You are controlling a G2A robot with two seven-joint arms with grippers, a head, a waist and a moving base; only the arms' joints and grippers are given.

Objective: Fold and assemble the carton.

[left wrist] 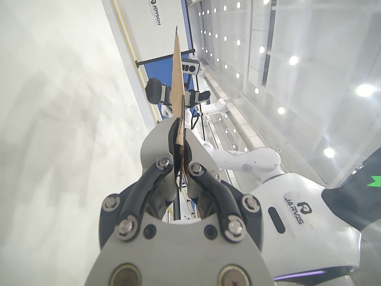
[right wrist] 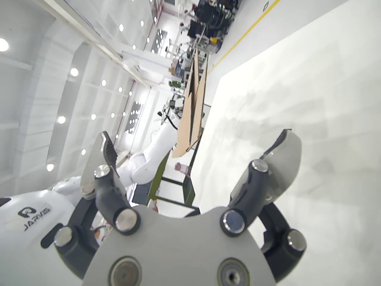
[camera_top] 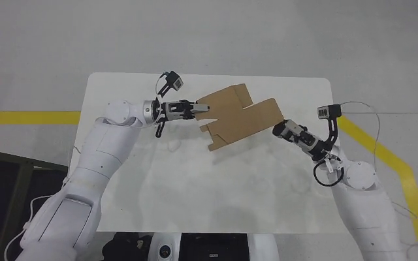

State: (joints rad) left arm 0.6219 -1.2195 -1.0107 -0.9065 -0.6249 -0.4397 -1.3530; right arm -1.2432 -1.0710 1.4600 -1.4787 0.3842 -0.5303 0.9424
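Observation:
A flat brown carton [camera_top: 238, 115] hangs above the white table [camera_top: 196, 189], held up at its left edge. My left gripper [camera_top: 204, 109] is shut on that edge; in the left wrist view the carton [left wrist: 178, 90] runs edge-on out from between the closed fingers [left wrist: 157, 147]. My right gripper [camera_top: 282, 128] sits just off the carton's right end, apart from it. In the right wrist view its fingers [right wrist: 104, 153] stand wide open with nothing between them, and the carton [right wrist: 192, 114] shows edge-on a short way ahead.
The table's far edge [camera_top: 209, 76] lies just behind the carton. A yellow floor line [camera_top: 39, 117] runs past both sides of the table. Bare tabletop stretches from the carton to the near edge.

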